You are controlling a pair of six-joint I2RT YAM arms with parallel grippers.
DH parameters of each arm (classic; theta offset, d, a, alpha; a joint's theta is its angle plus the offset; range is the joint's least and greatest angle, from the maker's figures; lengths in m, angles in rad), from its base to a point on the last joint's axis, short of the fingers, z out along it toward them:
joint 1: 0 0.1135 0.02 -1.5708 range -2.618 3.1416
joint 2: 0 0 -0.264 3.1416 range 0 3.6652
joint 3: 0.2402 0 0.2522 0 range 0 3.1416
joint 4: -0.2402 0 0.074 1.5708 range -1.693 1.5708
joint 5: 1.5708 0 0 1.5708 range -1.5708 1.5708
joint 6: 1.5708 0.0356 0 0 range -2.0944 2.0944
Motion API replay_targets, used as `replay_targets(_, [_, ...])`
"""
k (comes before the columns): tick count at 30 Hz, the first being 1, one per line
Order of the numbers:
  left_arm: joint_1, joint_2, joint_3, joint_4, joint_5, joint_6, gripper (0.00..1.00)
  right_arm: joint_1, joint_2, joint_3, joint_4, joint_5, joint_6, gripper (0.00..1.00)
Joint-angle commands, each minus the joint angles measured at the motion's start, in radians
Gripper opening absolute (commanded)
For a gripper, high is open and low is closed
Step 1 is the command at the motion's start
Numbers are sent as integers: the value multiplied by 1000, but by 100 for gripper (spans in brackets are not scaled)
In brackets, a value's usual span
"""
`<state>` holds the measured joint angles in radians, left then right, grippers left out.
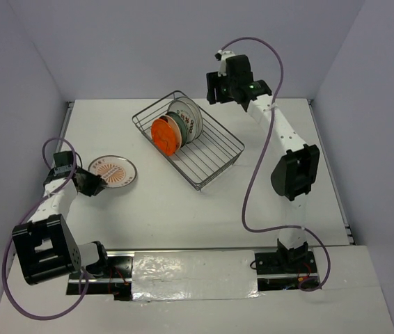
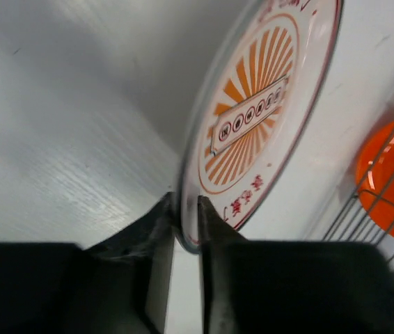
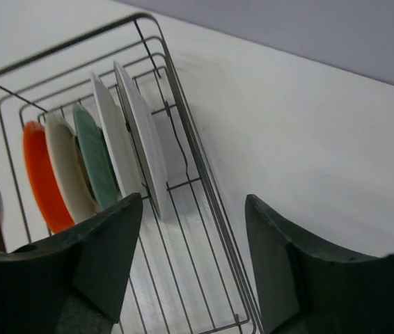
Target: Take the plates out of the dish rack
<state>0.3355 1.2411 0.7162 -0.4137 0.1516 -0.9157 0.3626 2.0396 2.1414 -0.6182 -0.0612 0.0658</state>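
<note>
Left claw [image 2: 186,212]: near left, low over the table [image 1: 183,216]; jaws drawn in to a narrow slot, pinching the near rim of the sunburst plate [image 1: 113,170] between the two fingers.
Sunburst plate: out of the rack, on the table at the left, well apart from the wire; white with an orange ray motif and a thin red edge. Held tilted, well off flat.
Dish rack [image 1: 221,167]: mid-table, set at an angle, with its near end towards the right arm.
Standing plates: upright on edge in the far-left half of the rack, packed close. Nearest is the orange-backed plate [image 1: 165,138], then a cream plate, then a grey-green plate [image 3: 96,156], then two white plates [image 3: 141,139] at the far side.
Handling: probably stiff, glazed and slick, light enough for one claw, and likely to chip if knocked on wire or on a neighbour. Best hold is the exposed top rim, pinched across the thickness and lifted straight up out of the slot.
Right claw [image 3: 193,268]: far, hovering above the rack's far end beside the white plates; jaws spread wide, empty, touching nothing.
</note>
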Motion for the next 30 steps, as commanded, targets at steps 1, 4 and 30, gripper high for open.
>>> replay_targets(1, [7,11,-40,-37,-30,14,33,33,34,51,-8,-32,-90,65])
replay_targets(4, [7,-29,-46,-129,-61,23,75,55,69,81,-3,-36,-95,59])
replay_targets(30, [-153,-112,445,-487,-124,313,100,117,231,25,89,147,-167,11])
